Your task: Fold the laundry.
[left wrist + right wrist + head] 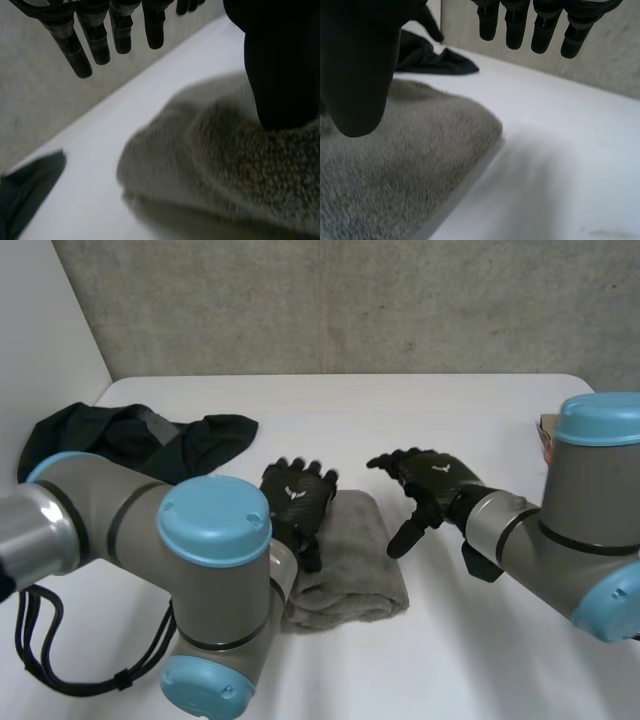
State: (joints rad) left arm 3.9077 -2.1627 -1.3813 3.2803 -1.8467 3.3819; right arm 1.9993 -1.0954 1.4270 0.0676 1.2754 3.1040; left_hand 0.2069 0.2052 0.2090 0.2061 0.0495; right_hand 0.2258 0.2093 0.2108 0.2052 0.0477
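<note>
Grey terry towel (350, 575) sits lower middle of the frame on the white table (450, 410), already doubled into a thick pad. Looks soft and floppy, fairly light, not slippery. I'd guess any further fold means taking it by an edge or corner, not the bulky middle. Left robot hand (297, 502) is over the towel's upper left part, fingers straight and spread. Its thumb seems to touch the pile, but it's gripping nothing. Right robot hand (430, 480) hovers just beside the towel's right edge, fingers loosely apart, empty too. Dark garment (140, 440) lies bunched at upper left, well apart, probably next up.
</note>
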